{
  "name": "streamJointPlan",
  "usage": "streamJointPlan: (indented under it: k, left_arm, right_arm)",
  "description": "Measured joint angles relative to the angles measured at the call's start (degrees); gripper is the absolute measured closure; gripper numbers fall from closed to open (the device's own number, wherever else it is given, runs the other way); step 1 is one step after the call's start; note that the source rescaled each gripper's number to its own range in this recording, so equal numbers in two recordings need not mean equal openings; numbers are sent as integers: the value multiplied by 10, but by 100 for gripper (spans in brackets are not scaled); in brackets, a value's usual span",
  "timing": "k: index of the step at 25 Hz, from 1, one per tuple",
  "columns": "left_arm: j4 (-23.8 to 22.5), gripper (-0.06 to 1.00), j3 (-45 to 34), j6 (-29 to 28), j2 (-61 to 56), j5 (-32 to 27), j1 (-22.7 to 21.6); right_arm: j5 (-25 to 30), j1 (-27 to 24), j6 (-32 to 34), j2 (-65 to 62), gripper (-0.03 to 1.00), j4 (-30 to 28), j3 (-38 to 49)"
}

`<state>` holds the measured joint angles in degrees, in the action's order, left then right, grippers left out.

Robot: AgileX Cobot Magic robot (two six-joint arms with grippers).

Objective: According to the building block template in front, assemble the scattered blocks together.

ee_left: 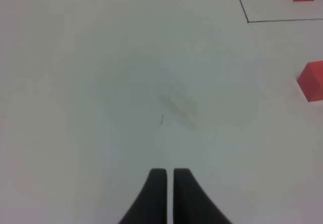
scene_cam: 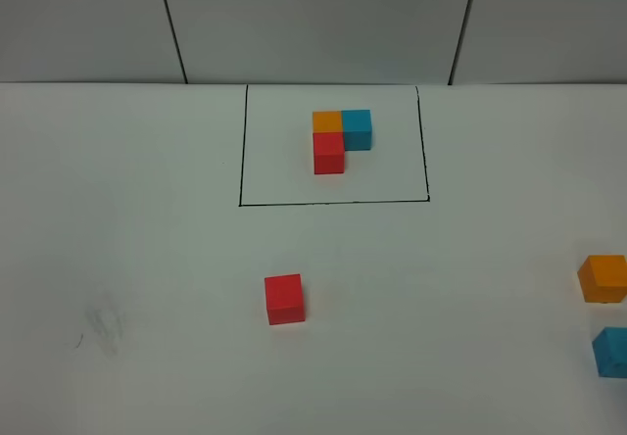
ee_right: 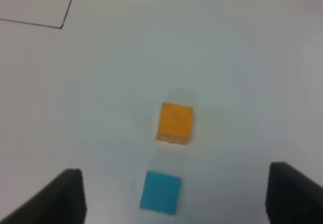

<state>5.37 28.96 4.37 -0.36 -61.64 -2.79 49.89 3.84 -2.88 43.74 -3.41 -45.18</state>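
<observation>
The template (scene_cam: 339,137) is an L of joined orange, blue and red cubes inside a thin black drawn rectangle at the back of the white table. The loose red cube (scene_cam: 284,299) sits in front of it, left of the middle, and shows at the edge of the left wrist view (ee_left: 313,80). The loose orange cube (scene_cam: 602,278) and the teal-blue cube (scene_cam: 612,351) sit at the far right edge. My right gripper (ee_right: 175,193) is open above them, with the teal-blue cube (ee_right: 160,192) between its fingers and the orange cube (ee_right: 174,122) beyond. My left gripper (ee_left: 168,176) is shut and empty.
A faint grey smudge (scene_cam: 103,327) marks the table at the front left. The black frame's corner shows in the left wrist view (ee_left: 248,20) and in the right wrist view (ee_right: 61,27). A panelled grey wall (scene_cam: 313,19) stands behind the table.
</observation>
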Motion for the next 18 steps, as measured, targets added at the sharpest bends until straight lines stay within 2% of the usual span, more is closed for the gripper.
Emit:
streamJointPlan:
  k: [18]
  left_arm:
    - [0, 94, 0, 1, 0, 0, 0]
  right_arm:
    - [-144, 0, 0, 296, 11, 22, 0]
